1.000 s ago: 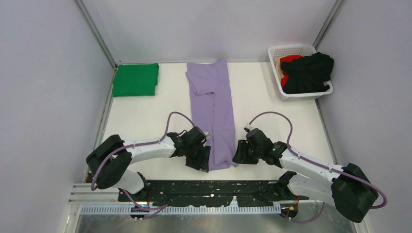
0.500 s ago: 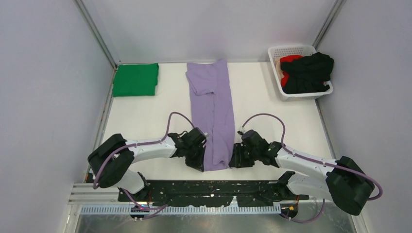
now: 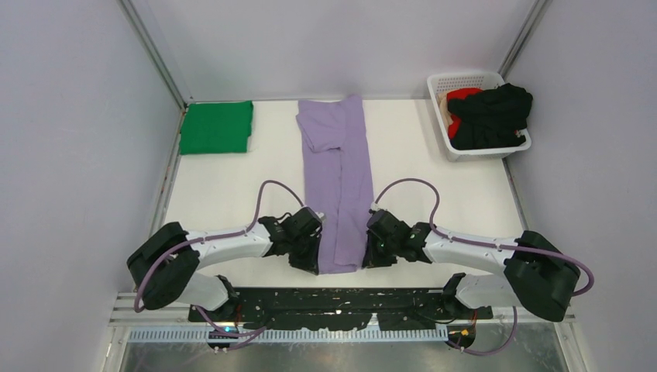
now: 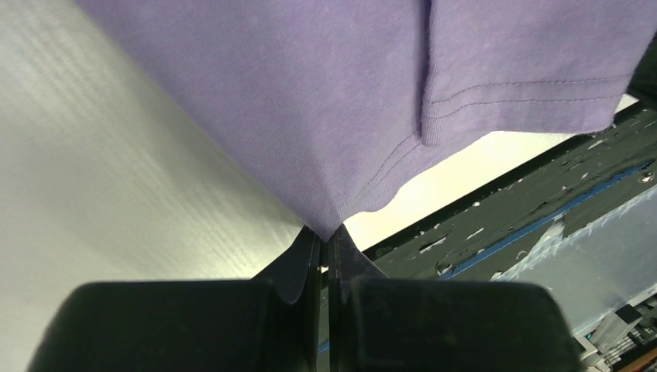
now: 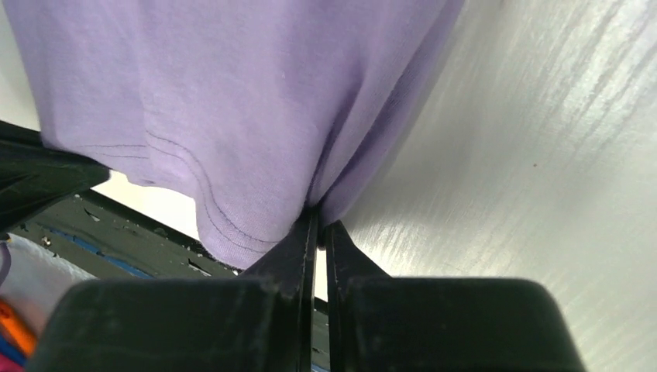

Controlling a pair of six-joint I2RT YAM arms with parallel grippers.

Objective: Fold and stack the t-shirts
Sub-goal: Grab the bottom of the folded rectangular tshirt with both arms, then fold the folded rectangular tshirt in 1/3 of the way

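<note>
The lavender-purple t-shirt lies as a long narrow strip down the middle of the table, sleeves folded in. My left gripper is shut on its near left corner; the left wrist view shows the cloth pinched at the fingertips. My right gripper is shut on its near right corner, and the cloth bunches into the jaws in the right wrist view. A folded bright green t-shirt lies at the far left. Black and red shirts are heaped in the basket.
A white perforated basket stands at the far right corner. White walls enclose the table on three sides. A black perforated base plate runs along the near edge behind the arms.
Both grippers have closed in toward each other on the shirt's near corners, and the near hem has drawn narrower. The rest of the shirt has not moved.
</note>
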